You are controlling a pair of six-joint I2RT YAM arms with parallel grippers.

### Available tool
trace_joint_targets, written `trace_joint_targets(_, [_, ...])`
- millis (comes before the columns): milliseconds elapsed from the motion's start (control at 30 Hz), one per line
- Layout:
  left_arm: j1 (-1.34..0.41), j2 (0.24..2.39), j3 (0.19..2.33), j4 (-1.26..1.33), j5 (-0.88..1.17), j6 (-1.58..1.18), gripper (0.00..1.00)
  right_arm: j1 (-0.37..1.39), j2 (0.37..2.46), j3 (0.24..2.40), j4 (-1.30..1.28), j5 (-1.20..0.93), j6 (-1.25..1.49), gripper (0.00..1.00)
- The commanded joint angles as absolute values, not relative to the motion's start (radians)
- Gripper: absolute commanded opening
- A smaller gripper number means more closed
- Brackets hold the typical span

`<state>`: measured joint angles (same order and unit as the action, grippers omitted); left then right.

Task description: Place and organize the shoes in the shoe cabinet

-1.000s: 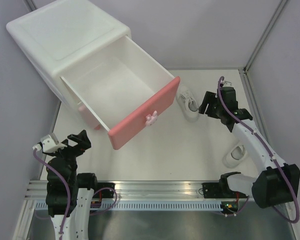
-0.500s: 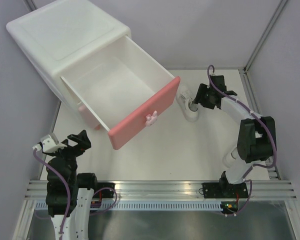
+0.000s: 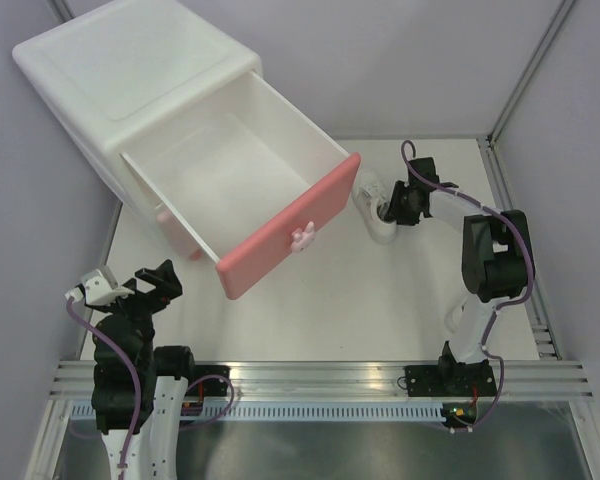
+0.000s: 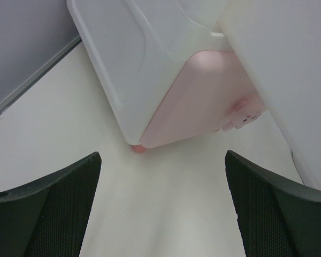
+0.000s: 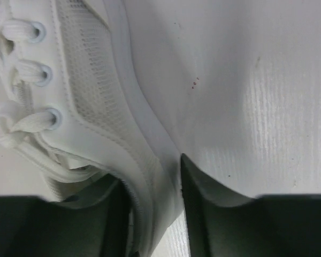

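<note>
One white lace-up sneaker point(image 3: 375, 228) lies on the pale desk point(image 3: 310, 310), just beside the pulled-out drawer's front, at its three o'clock. The right hand point(image 5: 152, 176) pinches its side wall near the collar, one finger inside, one outside. I'd judge it light and soft; that wall may fold, so the stiffer heel suits better. The left hand point(image 4: 160, 160) idles at seven o'clock, fingers spread, holding nothing. The white plastic shoe cabinet point(image 3: 130, 70) has its dark-pink-fronted upper drawer point(image 3: 290, 225) open, with nothing inside.

The white plastic two-drawer shoe cabinet point(image 3: 120, 70) stands far left on the white counter point(image 3: 360, 300), its upper drawer point(image 3: 230, 175) extended. A white lace-up sneaker point(image 3: 370, 200) lies just right of the drawer front.
</note>
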<state>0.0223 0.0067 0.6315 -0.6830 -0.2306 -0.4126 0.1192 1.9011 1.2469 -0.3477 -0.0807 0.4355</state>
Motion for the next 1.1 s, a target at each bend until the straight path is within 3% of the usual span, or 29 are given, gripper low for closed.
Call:
trace_joint_targets(0, [0.025, -0.075, 0.638, -0.669, -0.238, -0.394, 0.99, 0.117, 1.898, 1.255, -0.353, -0.067, 0.410, 0.38])
trace_joint_targets(200, [0.026, -0.074, 0.638, -0.667, -0.236, -0.394, 0.99, 0.118, 1.841, 1.239, -0.363, -0.066, 0.410, 0.06])
trace_joint_targets(267, [0.025, -0.075, 0.638, -0.667, -0.236, -0.394, 0.99, 0.118, 1.822, 1.236, -0.367, -0.054, 0.410, 0.01])
trace_joint_targets(700, [0.020, -0.075, 0.637, -0.669, -0.238, -0.394, 0.99, 0.117, 1.548, 1.290, -0.511, 0.080, 0.364, 0.01])
trace_joint_targets(1067, [0.012, -0.075, 0.637, -0.667, -0.242, -0.394, 0.99, 0.118, 1.355, 1.492, -0.621, 0.078, 0.334, 0.01])
